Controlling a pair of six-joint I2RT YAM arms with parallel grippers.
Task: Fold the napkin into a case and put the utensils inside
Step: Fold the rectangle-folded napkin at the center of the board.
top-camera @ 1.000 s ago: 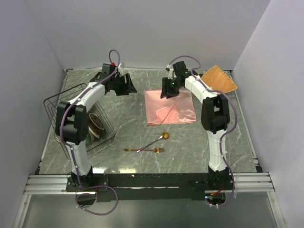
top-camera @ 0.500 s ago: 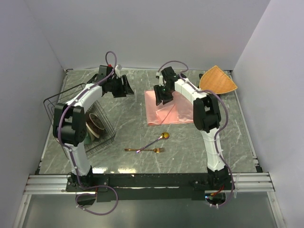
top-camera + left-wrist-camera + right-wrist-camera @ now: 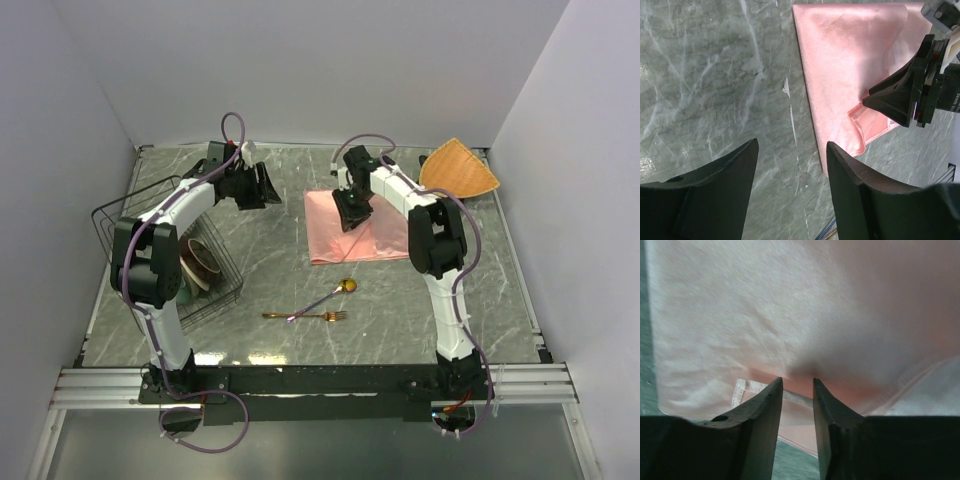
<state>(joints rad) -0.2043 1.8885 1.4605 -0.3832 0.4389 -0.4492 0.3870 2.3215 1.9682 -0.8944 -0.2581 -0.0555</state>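
We are logging: right gripper [image 3: 797,384], nearer arm, sitting directly atop the napkin [image 3: 765,310] fold, jaws narrow, grip unclear.

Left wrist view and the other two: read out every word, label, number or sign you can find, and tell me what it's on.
On the right gripper, on its body at the picture's right edge: small white lettering, cut off and too blurred to read.
On the napkin, spoon, fork and woven mat: no text.
Nothing else is readable in any view.
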